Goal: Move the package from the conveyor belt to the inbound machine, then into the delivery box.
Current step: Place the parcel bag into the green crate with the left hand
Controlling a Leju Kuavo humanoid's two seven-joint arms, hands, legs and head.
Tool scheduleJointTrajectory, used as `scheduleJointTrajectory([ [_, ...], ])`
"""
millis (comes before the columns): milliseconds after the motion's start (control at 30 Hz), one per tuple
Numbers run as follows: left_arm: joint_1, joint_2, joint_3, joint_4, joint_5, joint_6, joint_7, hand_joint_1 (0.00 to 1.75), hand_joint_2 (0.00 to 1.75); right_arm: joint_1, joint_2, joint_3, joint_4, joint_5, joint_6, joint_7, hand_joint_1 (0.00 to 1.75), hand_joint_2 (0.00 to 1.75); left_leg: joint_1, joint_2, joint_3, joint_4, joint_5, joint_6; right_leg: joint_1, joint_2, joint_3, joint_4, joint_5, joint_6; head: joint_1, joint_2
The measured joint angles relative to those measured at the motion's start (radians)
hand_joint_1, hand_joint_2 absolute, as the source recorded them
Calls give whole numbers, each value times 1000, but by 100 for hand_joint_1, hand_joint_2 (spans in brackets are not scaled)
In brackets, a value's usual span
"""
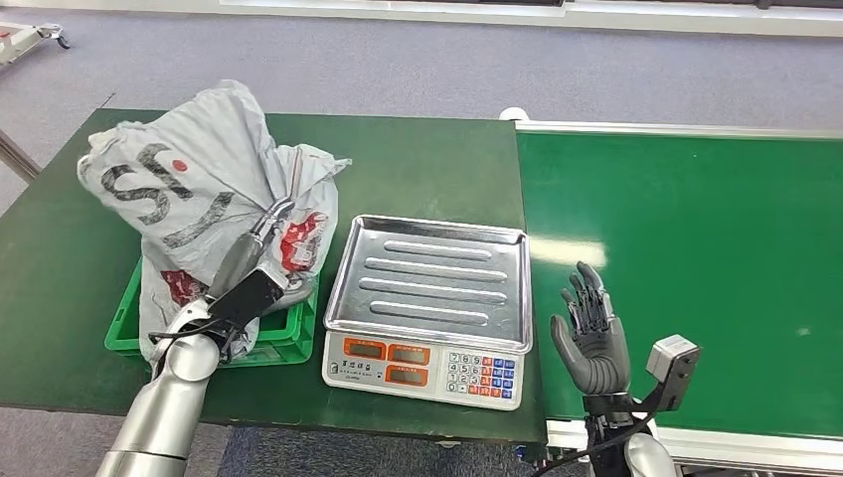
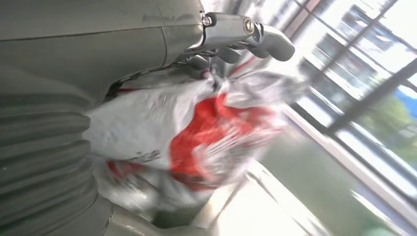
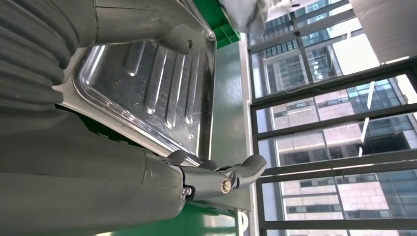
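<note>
Big black lettering sprawls across the package (image 1: 199, 189), too crumpled to read, with red printed patches lower down. It's a grey-white plastic mailer bag, wrinkled and bulging, sitting in the green delivery box (image 1: 283, 338) on the dark green table (image 1: 418, 164). The left hand (image 1: 266, 290) presses into the bag; whether its fingers clamp it, I can't tell. The right hand (image 1: 591, 333) hangs spread and empty beside the steel-trayed scale (image 1: 429, 298), over the conveyor belt (image 1: 696, 258).

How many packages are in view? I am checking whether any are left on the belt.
1. The crumpled grey plastic mailer bag with red and black print lies in the green plastic crate, at the left hand. None shows on the green conveyor belt.
</note>
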Motion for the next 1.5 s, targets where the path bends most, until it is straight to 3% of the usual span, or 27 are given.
scheduleJointTrajectory([
  [200, 1, -44, -66, -79, 231, -126, 23, 0, 175, -37, 0, 21, 20, 13, -6, 1, 0, 175, 0, 0, 0, 0, 0, 0, 0, 0, 0, 0, 0, 0, 0, 0],
  [500, -11, -130, -145, -101, 459, -152, 37, 0, 175, -102, 5, 95, 71, 32, -27, 11, 0, 175, 0, 0, 0, 0, 0, 0, 0, 0, 0, 0, 0, 0, 0, 0],
  [967, -93, -274, -204, 149, 812, -253, 61, 0, 175, -197, 26, 203, 157, -19, -24, 19, 0, 175, 0, 0, 0, 0, 0, 0, 0, 0, 0, 0, 0, 0, 0, 0],
  [1067, -92, -291, -204, 200, 831, -217, 11, 0, 175, -199, 29, 223, 165, 7, -70, 11, 0, 175, 0, 0, -1, 0, 0, 0, 0, 0, 0, 0, 0, 1, 0, 0],
  [1300, -61, -310, -204, 232, 730, -17, -65, 0, 175, -202, 47, 264, 181, 104, -193, -6, 0, 175, 0, 0, -1, 0, 0, 0, 1, 0, -1, 0, 0, 0, 0, 0],
  [1433, -35, -316, -204, 231, 687, 30, -71, 0, 175, -199, 54, 272, 182, 121, -232, -12, 0, 0, 0, 0, -2, 0, 0, 0, 1, 0, -1, 0, 0, 1, 0, 0],
  [1500, -22, -317, -204, 228, 671, 46, -72, 0, 175, -195, 58, 272, 182, 124, -243, -15, 0, 0, 0, 0, -1, 0, 0, 0, 1, 0, -1, 0, 0, 1, 0, 0],
])
